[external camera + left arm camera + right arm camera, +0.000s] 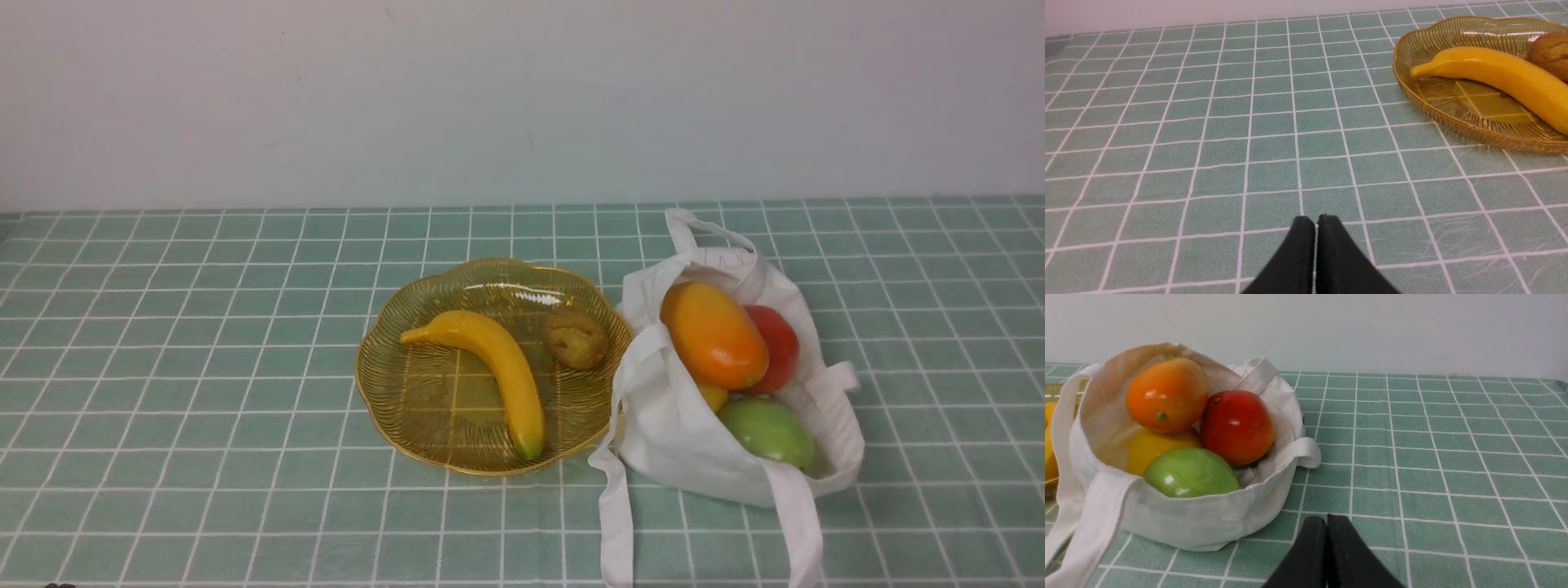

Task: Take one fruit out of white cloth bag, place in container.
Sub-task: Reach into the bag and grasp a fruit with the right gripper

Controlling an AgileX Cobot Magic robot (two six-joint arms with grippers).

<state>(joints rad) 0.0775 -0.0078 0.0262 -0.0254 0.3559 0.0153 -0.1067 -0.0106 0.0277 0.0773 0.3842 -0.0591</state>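
Note:
The orange-yellow oval fruit (713, 336) (1167, 394) lies on top in the white cloth bag (678, 425) (1208, 516), beside a round red fruit (775, 347) (1237, 426), a green one (767, 430) (1190, 473) and a partly hidden yellow one (1151, 447). Left of the bag sits the golden see-through container (408, 392) (1437, 98). My left gripper (1316, 222) is shut and empty, low over the cloth, well short of the container. My right gripper (1327, 520) is shut and empty, just in front of the bag. Neither arm shows in the front view.
A yellow banana (498, 371) (1494, 75) and a brown kiwi-like fruit (575, 336) (1549, 55) lie in the container. The bag's long straps (616, 523) trail toward the table's near edge. A green checked cloth (204, 392) covers the table; a pale wall stands behind.

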